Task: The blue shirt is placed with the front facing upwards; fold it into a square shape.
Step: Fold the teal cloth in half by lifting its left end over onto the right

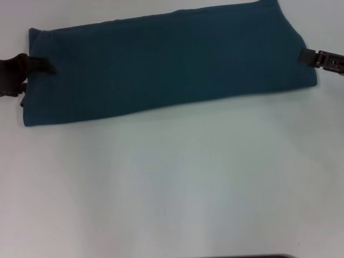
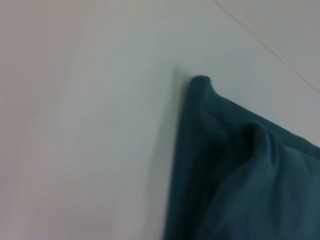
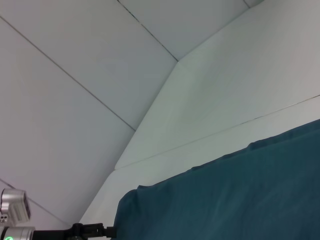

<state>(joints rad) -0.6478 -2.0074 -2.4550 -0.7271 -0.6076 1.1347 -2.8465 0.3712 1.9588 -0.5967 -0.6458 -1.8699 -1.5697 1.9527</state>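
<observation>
White table (image 1: 177, 183) carries a dark teal-blue cotton shirt (image 1: 166, 64) folded long; left end effector (image 1: 45, 65) and right end effector (image 1: 305, 55) each pinch an opposite end.

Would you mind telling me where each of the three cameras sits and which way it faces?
Head: above, looking forward and down at the blue shirt folded into a long band on the white table; left tool and right tool at its ends.
Left wrist: low beside the shirt's end; none of the robot shows.
Right wrist: low, looking along the shirt; the left tool shows far off.
All three share the shirt.
</observation>
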